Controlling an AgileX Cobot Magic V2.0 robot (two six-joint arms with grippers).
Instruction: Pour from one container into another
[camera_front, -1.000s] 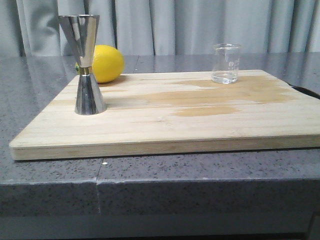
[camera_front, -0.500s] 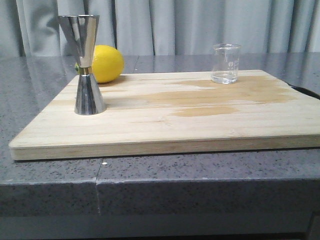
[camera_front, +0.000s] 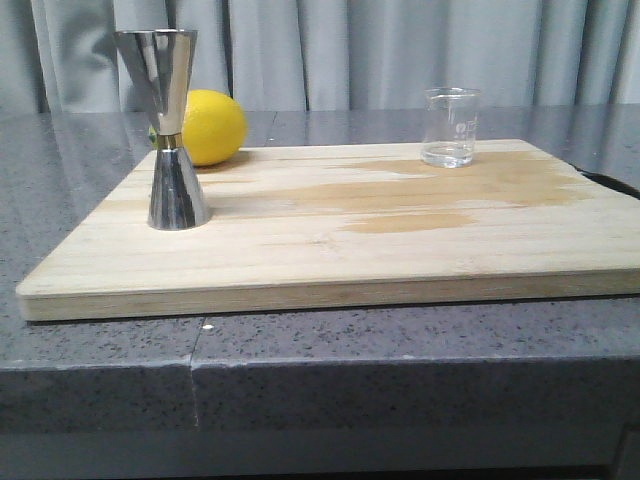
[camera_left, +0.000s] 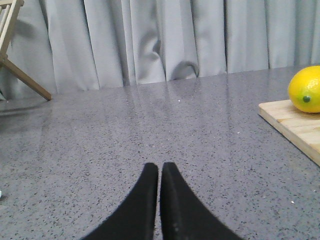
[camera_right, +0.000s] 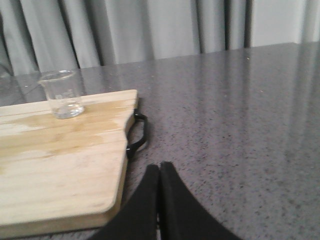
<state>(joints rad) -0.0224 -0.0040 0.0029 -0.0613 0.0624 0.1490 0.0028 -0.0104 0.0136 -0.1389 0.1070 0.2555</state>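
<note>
A small clear glass beaker (camera_front: 451, 127) stands upright at the far right of the wooden cutting board (camera_front: 330, 240); the right wrist view also shows the beaker (camera_right: 62, 94). The tall steel jigger (camera_front: 170, 128) stands upright on the board's left side. Neither gripper appears in the front view. My left gripper (camera_left: 160, 167) is shut with nothing in it, over bare countertop left of the board. My right gripper (camera_right: 159, 167) is shut and empty, over the countertop just off the board's right edge.
A yellow lemon (camera_front: 209, 127) rests behind the jigger at the board's far left corner, and the left wrist view shows the lemon (camera_left: 306, 89) too. A black handle (camera_right: 138, 134) sticks out from the board's right edge. Grey curtains hang behind the grey speckled countertop (camera_front: 400, 340).
</note>
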